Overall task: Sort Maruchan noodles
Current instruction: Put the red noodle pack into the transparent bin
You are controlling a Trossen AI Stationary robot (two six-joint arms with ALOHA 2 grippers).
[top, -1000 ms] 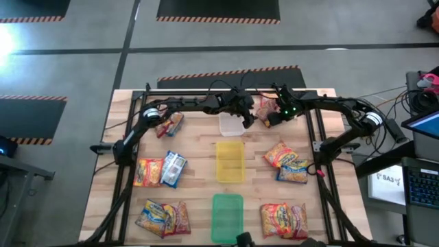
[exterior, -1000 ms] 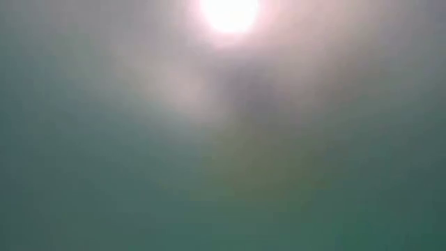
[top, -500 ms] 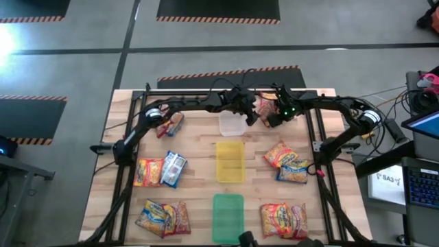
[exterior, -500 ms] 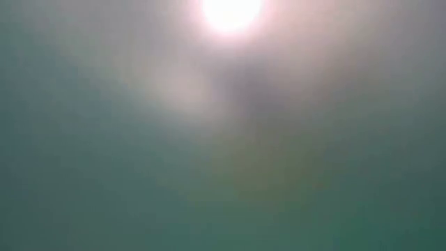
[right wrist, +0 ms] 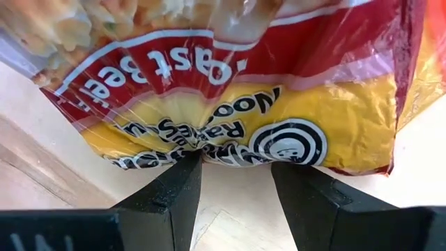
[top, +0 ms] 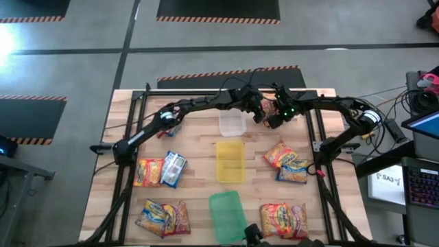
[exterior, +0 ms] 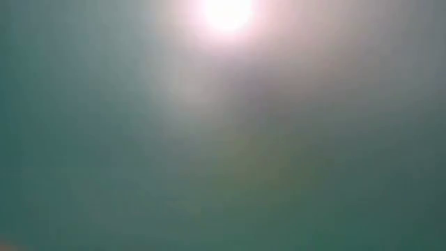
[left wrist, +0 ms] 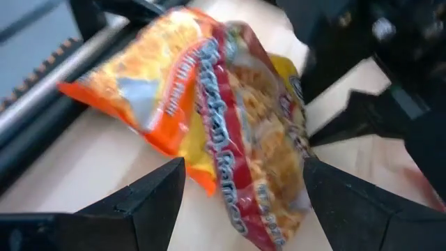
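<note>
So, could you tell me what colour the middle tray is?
Yellow tray; the high view shows it best.

Packet (right wrist: 230, 90) red and yellow with white lettering and a black-white ring logo; orange packet (left wrist: 146, 97) next to it; trays clear (top: 232, 123), yellow (top: 230, 161), green (top: 226, 216); desk (top: 199, 147) pale wood; black tools

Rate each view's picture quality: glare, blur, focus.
High view: sharp, evenly lit. Low view: washed-out haze with a bright glare spot at top, nothing readable. Left wrist view: ramen packet motion-blurred. Right wrist view: packet's print crisp, filling the frame.
</note>
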